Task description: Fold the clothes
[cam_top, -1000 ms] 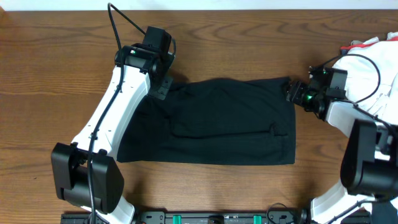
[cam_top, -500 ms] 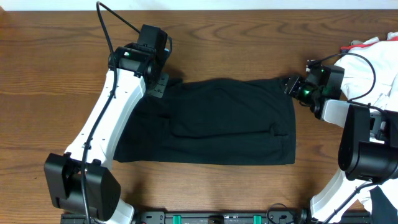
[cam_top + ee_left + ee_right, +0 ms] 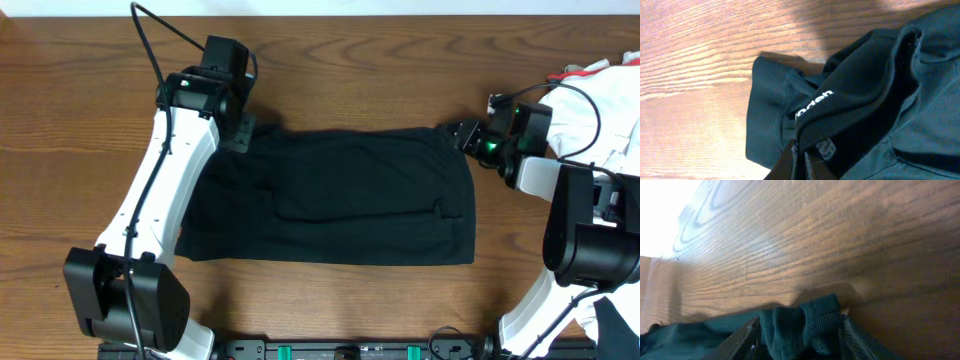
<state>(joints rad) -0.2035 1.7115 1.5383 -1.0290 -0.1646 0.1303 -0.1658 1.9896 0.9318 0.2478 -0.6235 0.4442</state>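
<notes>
Evidently set for a fold: left gripper point(image 3: 243, 131) clamps one far corner of the black shirt point(image 3: 340, 195), and right gripper is open at the other.

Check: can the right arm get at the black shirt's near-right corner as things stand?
Probably, but not at once. The black shirt lies flat, and its near-right corner is bare, with nothing on it. The right gripper, though, is open at the far-right corner and would have to move over first.
</notes>
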